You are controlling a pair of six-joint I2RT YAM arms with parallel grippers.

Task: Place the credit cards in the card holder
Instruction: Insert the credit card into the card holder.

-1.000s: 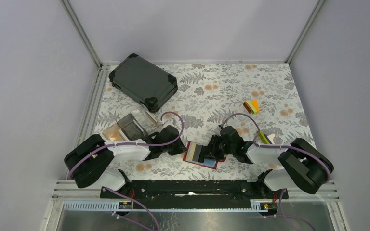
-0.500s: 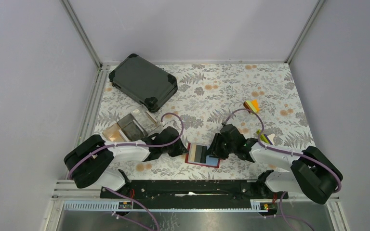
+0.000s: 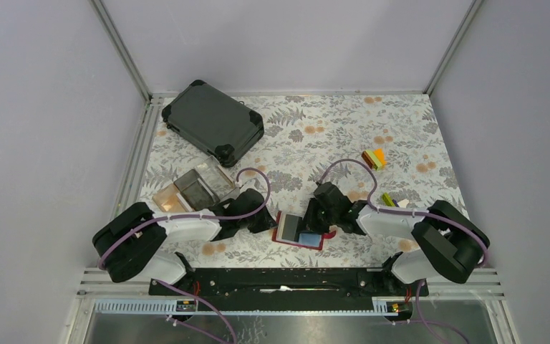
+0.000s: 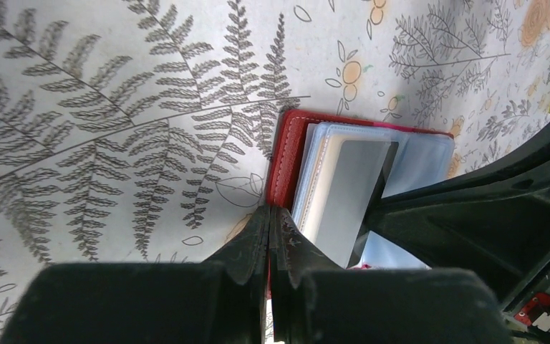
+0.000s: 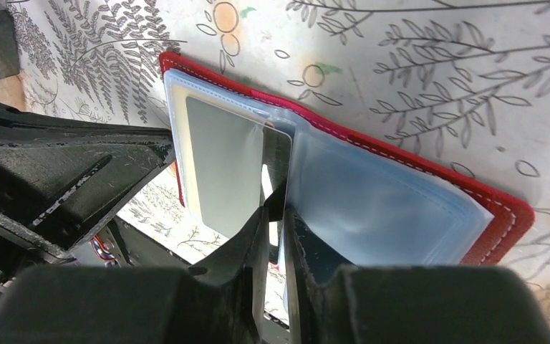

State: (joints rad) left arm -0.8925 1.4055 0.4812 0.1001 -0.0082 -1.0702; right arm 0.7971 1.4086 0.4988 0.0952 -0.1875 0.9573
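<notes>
Now the left gripper, fully closed, pinches the red edge of the card holder while the right gripper nips a grey card against its clear sleeves.

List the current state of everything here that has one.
card holder, open flat on the table, clear sleeves showing.
grey card, partly slid into a sleeve.
left gripper, shut on the card holder's red edge.
right gripper, shut on the grey card's edge.
dark case, closed.
</notes>
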